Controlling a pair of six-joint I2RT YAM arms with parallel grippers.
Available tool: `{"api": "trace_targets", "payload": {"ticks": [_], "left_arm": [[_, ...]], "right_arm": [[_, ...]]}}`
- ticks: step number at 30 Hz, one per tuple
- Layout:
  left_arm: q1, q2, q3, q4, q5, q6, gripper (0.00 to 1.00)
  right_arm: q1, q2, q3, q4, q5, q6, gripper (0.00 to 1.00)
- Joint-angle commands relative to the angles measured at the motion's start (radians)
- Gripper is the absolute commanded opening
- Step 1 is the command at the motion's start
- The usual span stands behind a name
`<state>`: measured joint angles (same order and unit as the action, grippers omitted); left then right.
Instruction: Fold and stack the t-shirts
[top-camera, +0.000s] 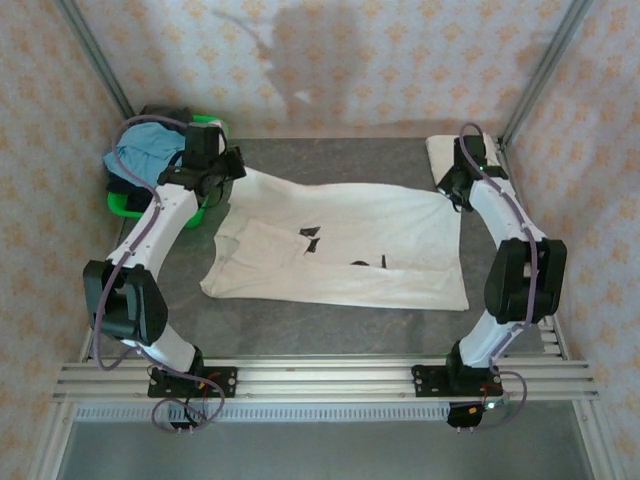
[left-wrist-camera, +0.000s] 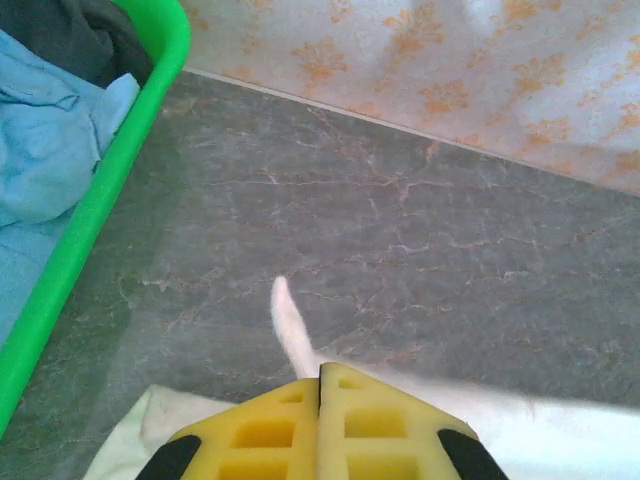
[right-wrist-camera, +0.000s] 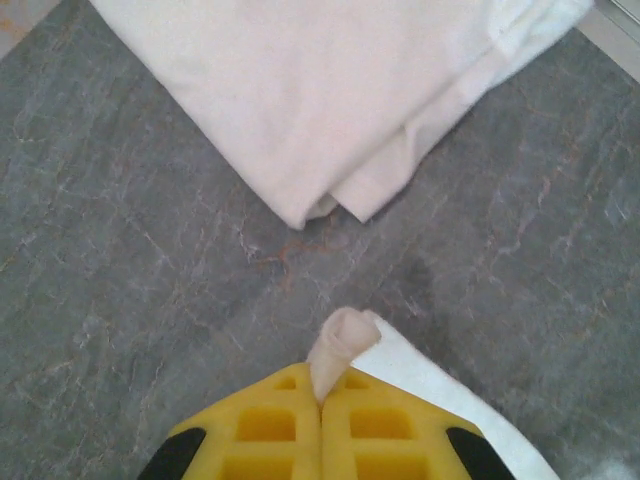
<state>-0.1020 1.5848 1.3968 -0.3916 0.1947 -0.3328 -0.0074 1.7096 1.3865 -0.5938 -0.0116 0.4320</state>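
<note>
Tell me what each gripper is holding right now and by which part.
Both hold the spread cream t-shirt: left gripper pinches its far left corner, right gripper its far right corner.

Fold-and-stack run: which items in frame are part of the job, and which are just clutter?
Job:
- spread t-shirt with black graphic, pinched at its two far corners
- folded cream t-shirt, far right corner

Lying about:
- green basket, far left
- light blue garment in it
- dark garment in it

matt cream cloth t-shirt (top-camera: 400, 230) on a smooth, veined grey stone-look table (top-camera: 330, 328).
</note>
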Motion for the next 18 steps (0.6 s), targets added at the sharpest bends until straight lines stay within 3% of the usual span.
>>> {"api": "trace_targets", "payload": {"ticks": [1, 11, 18], "left_arm": [[0.007, -0.057, -0.092, -0.014, 0.025, 0.031, 0.00], [-0.010, -0.474, -0.665, 0.084, -0.035, -0.103, 0.00], [-0.054, -0.465, -0.787, 0.111, -0.067, -0.167, 0.00]], "right_arm": [[-0.002, 0.022, -0.070, -0.053, 0.022, -0.033, 0.00], [-0.002, -0.144, -0.352, -0.019, 0.033, -0.035, 0.00], [-0.002, -0.169, -0.464, 0.021, 0.003, -0.011, 0.00]]}}
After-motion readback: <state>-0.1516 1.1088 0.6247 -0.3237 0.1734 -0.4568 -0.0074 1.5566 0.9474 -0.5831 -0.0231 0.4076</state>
